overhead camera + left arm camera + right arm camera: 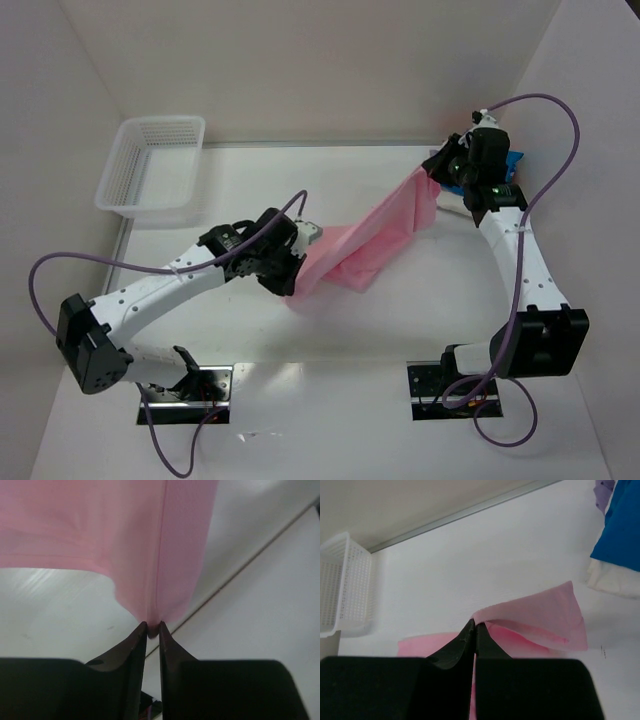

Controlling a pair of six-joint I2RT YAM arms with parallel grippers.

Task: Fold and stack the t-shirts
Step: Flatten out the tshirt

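Plainly the spreading-out step is in hand, before any fold. Above the table the light pink t-shirt is strung slantwise between the two arms, one end up at the far right and the other near the middle. A loose belly of cloth sags between them; whether it touches the surface I cannot tell. The white mesh basket sits in the far left corner, well apart from the work. Just beside the right arm lies a heap of other shirts: the bright blue t-shirt on top, a white t-shirt under it and a lavender t-shirt at its far edge. The left arm's fingers are clenched on a bunched edge of the pink cloth, which fans out beyond them. The right arm's fingers are pinched tight on another edge, with a doubled corner hanging beside them. I judge the shirt to be twisted and doubled, not flat. The next move calls for the left arm to let go and take a new grip on the shirt nearer the front middle, while the right arm keeps its hold.
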